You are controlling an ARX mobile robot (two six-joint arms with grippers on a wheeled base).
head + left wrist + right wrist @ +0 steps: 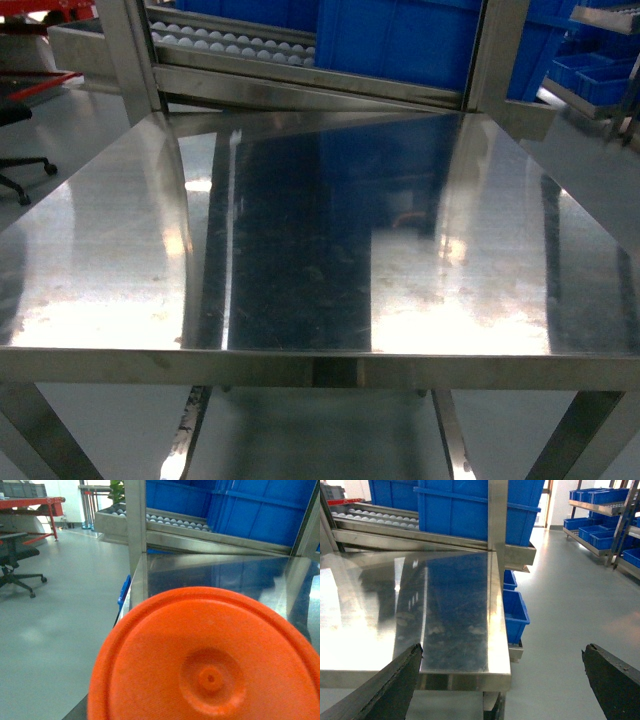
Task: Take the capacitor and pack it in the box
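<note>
Right wrist view shows the right gripper point(502, 680) spread wide, its two dark fingers point(390, 687) hanging apart at the near corner of the steel table point(455, 605). On the left wrist view an orange disc point(210, 660) fills the foreground, held in that hand. Beyond stand blue bins point(400, 40) on a roller rack point(230, 45).

The right gripper point(502, 680) has its two dark fingers point(395, 685) spread wide at the lower corners; between them lies the near corner of a stainless steel table point(410, 605); blue plastic bins point(470, 510) stand behind on what looks like a roller rack point(375, 517); smaller blue bins point(516, 611) sit under the table's edge; grey floor point(570, 595) runs right to shelving point(602, 515).
</note>
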